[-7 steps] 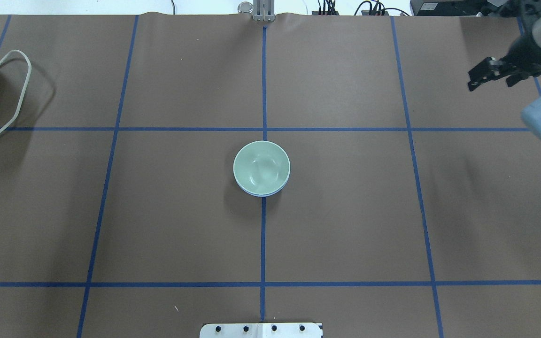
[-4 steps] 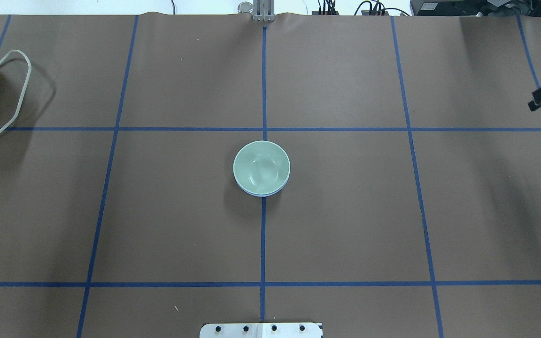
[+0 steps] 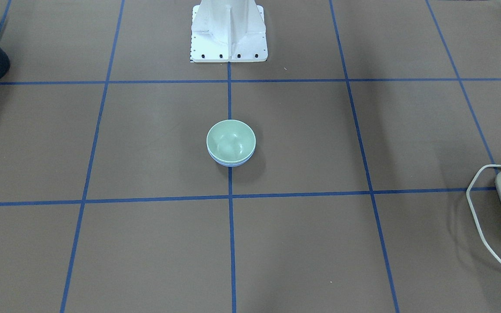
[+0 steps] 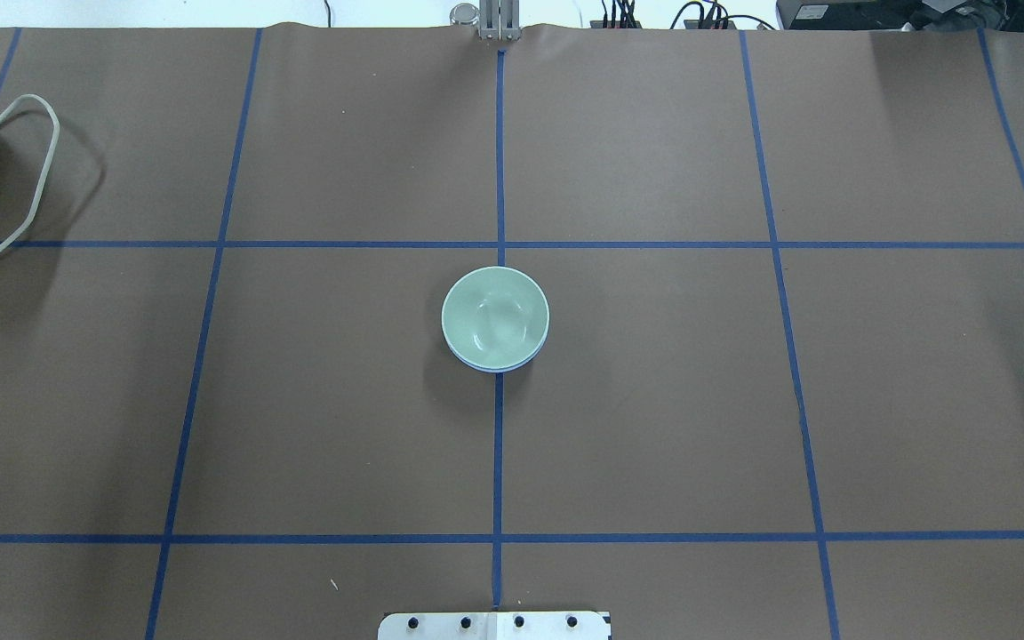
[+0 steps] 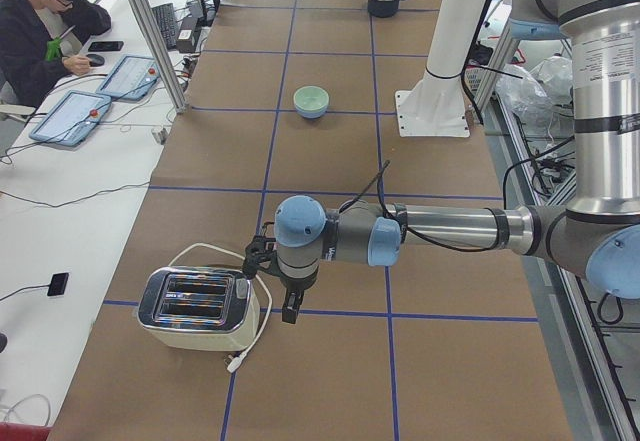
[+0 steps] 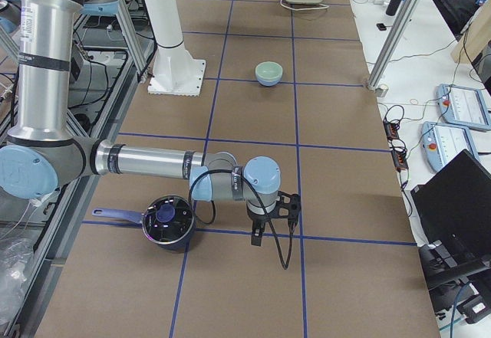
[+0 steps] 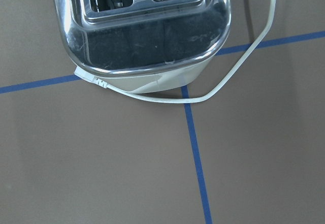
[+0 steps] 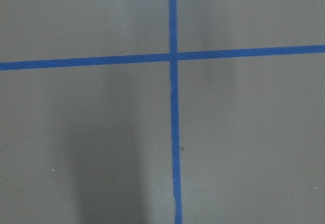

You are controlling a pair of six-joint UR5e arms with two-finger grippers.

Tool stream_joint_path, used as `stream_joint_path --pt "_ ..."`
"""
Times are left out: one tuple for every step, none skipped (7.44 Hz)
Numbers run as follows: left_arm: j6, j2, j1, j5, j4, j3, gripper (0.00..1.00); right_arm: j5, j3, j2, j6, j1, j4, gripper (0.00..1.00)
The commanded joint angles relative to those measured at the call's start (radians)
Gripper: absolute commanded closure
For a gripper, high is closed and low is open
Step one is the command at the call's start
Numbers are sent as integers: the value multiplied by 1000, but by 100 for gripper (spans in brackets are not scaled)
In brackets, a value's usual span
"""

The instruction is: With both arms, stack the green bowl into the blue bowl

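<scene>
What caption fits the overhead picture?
Green bowl nested in the blue bowl at the middle of the taped brown table.

a table (image 4: pixel 654 400) covered in brown paper, marked into large squares by blue tape lines (image 4: pixel 498 462). at its middle, on the centre line, stands a blue bowl (image 3: pixel 231 164) with a green bowl (image 3: pixel 231 141) nested inside it. at the left end, on the far side, sits a chrome and cream toaster (image 5: pixel 195 309), its white cord (image 4: pixel 48 133) looped loose on the paper. at the right end stands a dark pot (image 6: pixel 169 223). a white pedestal base (image 3: pixel 228 43) is bolted on at the near edge.
</scene>
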Motion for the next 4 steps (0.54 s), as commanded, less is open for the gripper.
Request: stream_joint_path --pt "2 3 2 -4 -6 4 1 -108 17 -2 -39 11 -7 0" --pt "2 5 0 -4 -6 -3 1 -108 18 -1 -113 11 -6 0" --pt "2 12 0 -4 -8 -6 1 -108 18 -5 -145 11 -3 0" --pt "3 13 2 -6 -9 -8 1 -102 20 -16 -146 11 6 0"
